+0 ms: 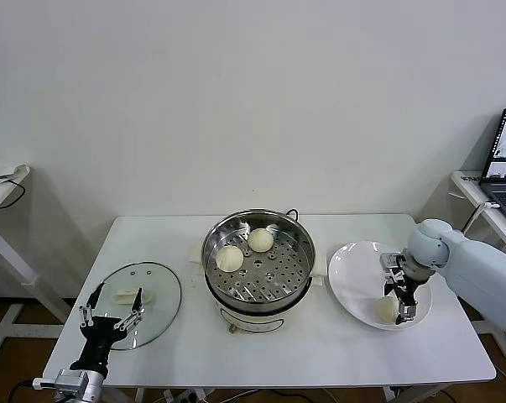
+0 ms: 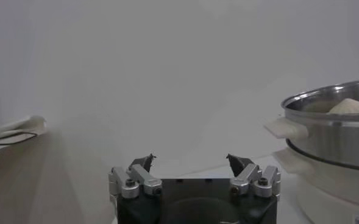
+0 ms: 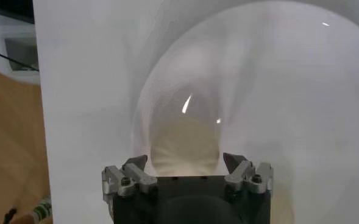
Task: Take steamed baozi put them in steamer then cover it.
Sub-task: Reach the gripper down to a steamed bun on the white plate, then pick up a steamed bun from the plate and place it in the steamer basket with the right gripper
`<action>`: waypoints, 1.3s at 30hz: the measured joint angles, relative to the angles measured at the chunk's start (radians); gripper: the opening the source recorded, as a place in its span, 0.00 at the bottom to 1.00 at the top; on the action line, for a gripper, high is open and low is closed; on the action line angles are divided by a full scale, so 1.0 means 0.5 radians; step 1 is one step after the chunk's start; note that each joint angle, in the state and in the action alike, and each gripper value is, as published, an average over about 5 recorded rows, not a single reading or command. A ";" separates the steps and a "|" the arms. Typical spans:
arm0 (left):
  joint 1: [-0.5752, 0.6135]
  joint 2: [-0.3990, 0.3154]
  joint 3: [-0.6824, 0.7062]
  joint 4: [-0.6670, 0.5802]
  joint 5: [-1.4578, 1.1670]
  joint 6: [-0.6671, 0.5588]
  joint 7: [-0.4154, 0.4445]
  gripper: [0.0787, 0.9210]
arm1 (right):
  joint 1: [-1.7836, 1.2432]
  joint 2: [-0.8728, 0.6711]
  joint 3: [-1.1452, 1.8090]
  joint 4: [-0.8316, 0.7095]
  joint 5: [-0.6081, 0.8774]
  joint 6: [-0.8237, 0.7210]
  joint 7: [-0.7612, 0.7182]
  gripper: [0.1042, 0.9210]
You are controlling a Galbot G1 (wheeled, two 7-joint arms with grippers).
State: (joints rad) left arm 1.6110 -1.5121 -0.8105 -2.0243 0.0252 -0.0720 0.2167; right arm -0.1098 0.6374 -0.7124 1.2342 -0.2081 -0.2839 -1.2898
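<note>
A: Head view. Steamer at table centre, two baozi on its perforated tray: one at nine o'clock, one at eleven. Cover lies flat at the steamer's eight o'clock, well apart from it. Left gripper hangs over the cover's near edge, jaws wide, empty.

B: And the right?

A: Right gripper is down in the white plate, at the steamer's three o'clock, fingers either side of a baozi. A second bun partly shows on the plate.

B: Left wrist view?

A: Jaws spread, nothing between them; steamer wall off to one side, a bun top showing above its rim.

B: Right wrist view?

A: The bun sits between fully open fingers. Cannot tell whether the pads touch it yet.

B: Advice for the grasp?

A: Close gently, centred on the bun's widest part, so the soft dough isn't dented. Lift straight up to clear the plate's rim.
</note>
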 measured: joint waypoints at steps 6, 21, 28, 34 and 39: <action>-0.005 0.000 0.002 0.010 0.000 -0.004 0.001 0.88 | -0.013 0.018 0.019 -0.020 -0.012 0.005 0.001 0.76; -0.013 -0.001 0.017 0.009 0.001 -0.004 -0.001 0.88 | 0.047 -0.028 -0.002 0.010 0.049 0.008 -0.028 0.73; -0.008 0.003 0.015 -0.010 0.002 0.002 -0.002 0.88 | 0.286 -0.112 -0.154 0.083 0.179 0.021 -0.067 0.73; -0.002 0.006 0.017 -0.029 0.001 0.006 -0.003 0.88 | 0.633 -0.150 -0.354 0.183 0.301 0.073 -0.113 0.73; 0.001 0.007 0.027 -0.051 0.001 0.011 -0.005 0.88 | 0.965 -0.133 -0.542 0.291 0.401 0.131 -0.148 0.73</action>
State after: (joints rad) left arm 1.6116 -1.5086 -0.7970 -2.0500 0.0259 -0.0666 0.2142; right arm 0.3728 0.5707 -0.9835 1.3796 -0.0077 -0.2182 -1.3637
